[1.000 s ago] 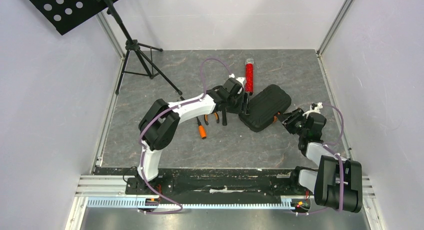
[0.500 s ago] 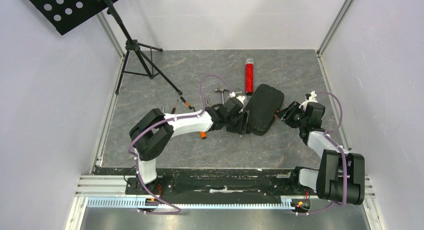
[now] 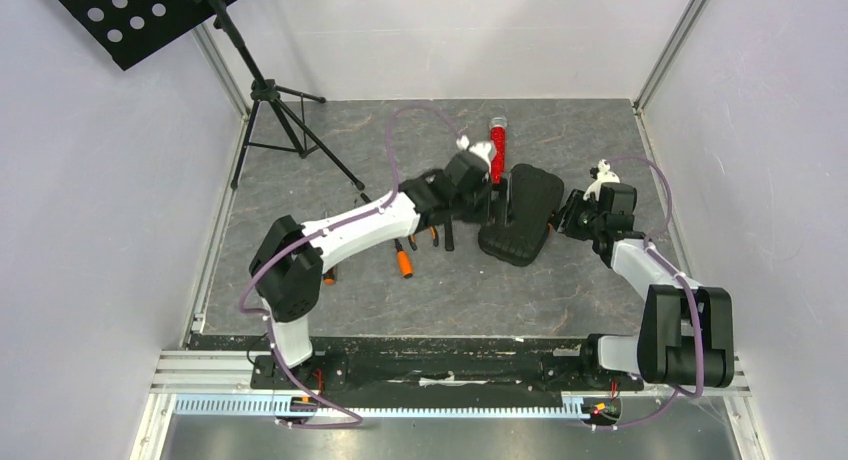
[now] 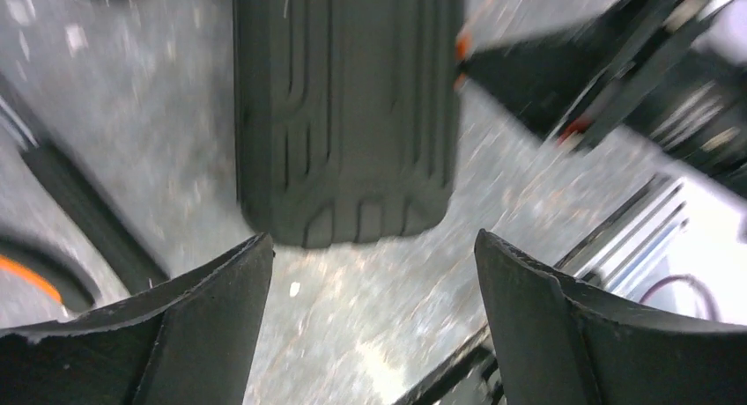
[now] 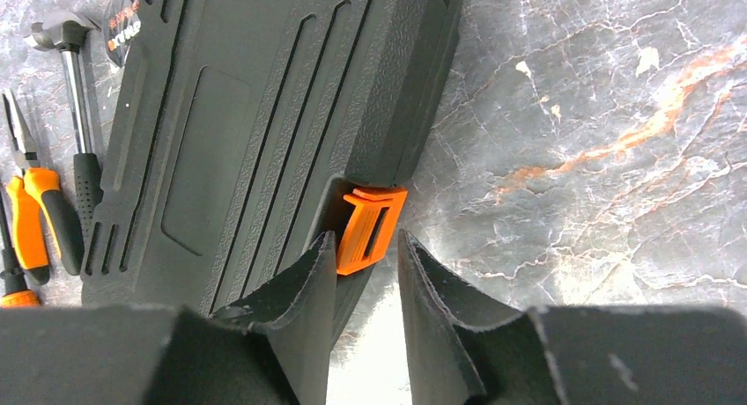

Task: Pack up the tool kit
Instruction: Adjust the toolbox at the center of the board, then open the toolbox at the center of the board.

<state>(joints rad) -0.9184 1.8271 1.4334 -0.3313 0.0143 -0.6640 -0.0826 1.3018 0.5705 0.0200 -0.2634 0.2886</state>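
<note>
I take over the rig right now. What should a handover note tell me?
Left gripper: open, empty, facing the case.
Right gripper: open narrowly, right at the orange latch.
Case lies closed on the table; hammer, pliers and a screwdriver lie outside, beside it.
Done: these tools not yet packed.
Left: open the case, place the tools in, close it.
</note>
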